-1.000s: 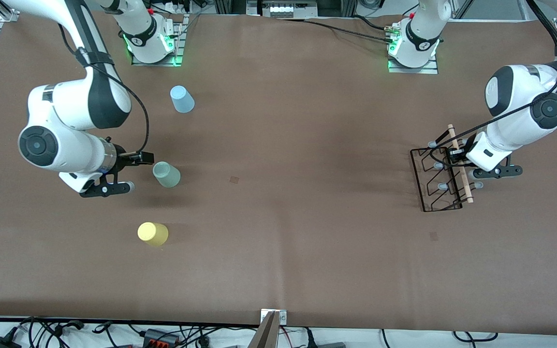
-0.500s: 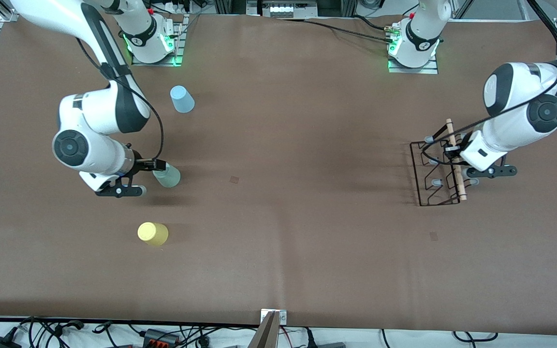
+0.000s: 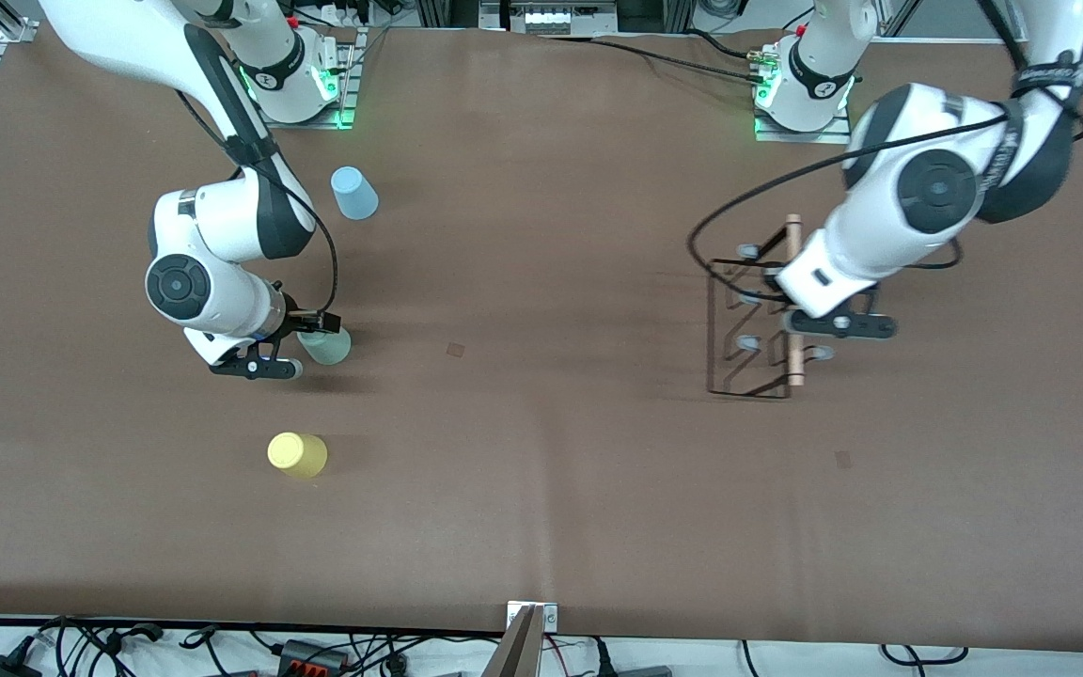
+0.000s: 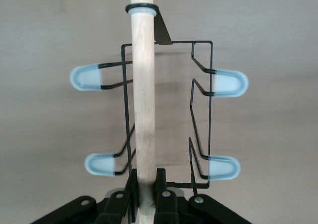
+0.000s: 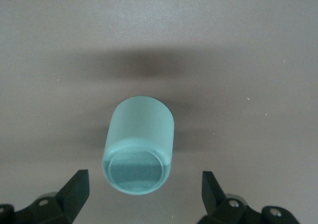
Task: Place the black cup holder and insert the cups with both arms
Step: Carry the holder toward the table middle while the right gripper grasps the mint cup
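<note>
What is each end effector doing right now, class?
Left end effector: shut on the rack's wooden handle.
Right end effector: open, either side of the green cup.

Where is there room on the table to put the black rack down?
The widest bare stretch lies mid-table, between the green cup and the rack held by the left gripper. It is crowded at the right arm's end: blue cup, yellow cup, and the open right gripper at the green cup.
</note>
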Tool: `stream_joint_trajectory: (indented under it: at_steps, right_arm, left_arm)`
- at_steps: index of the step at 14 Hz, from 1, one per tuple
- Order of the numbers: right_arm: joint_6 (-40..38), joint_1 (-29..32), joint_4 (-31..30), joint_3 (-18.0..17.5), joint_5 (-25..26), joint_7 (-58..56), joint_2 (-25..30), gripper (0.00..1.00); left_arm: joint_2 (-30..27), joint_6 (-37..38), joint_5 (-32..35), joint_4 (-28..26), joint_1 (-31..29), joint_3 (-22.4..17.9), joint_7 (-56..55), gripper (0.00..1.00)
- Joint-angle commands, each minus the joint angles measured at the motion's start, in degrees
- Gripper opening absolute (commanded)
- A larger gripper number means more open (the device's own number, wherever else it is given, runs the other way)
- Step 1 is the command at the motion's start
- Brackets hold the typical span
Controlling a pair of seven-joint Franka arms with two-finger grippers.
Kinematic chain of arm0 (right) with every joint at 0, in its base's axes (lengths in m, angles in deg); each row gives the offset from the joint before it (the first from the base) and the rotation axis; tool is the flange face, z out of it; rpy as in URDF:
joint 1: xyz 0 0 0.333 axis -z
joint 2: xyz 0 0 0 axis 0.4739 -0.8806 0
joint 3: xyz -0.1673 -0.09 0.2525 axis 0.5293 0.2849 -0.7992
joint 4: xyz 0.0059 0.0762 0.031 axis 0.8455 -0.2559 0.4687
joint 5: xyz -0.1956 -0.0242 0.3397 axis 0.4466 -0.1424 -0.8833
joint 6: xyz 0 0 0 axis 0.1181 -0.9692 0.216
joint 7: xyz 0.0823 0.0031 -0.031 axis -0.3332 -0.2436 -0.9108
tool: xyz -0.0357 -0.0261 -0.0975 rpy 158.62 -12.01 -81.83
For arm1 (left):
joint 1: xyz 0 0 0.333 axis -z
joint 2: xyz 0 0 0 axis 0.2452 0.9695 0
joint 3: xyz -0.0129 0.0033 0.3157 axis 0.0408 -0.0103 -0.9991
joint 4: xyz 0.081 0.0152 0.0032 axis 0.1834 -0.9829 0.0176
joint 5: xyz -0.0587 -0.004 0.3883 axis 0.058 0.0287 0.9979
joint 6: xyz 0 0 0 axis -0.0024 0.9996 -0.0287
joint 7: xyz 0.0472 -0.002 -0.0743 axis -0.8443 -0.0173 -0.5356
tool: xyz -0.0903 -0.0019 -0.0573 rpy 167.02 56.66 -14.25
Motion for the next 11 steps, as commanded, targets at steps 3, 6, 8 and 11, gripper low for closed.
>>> stream_joint_trajectory:
  at_steps: [3,6,8,11]
  right_arm:
    - [1.63,-0.20,-0.49,0.17,-2.58,1.49,-1.90,1.00]
    - [2.69,-0.29,-0.40,0.17,-2.59,1.49,-2.08,1.00]
    - [2.86,-0.20,-0.31,0.17,-2.59,1.58,-2.79,1.00]
    - [2.95,-0.20,-0.23,0.09,-2.67,1.58,-3.05,1.00]
  left_arm:
    - [11.52,3.29,0.29,13.94,8.58,3.31,-13.72,0.01]
    - [16.18,2.85,0.29,17.56,14.12,3.22,-19.89,0.01]
    - [18.64,1.45,0.38,19.92,17.90,3.13,-23.23,0.01]
    - [21.99,-1.70,0.73,23.10,22.56,2.78,-27.28,0.01]
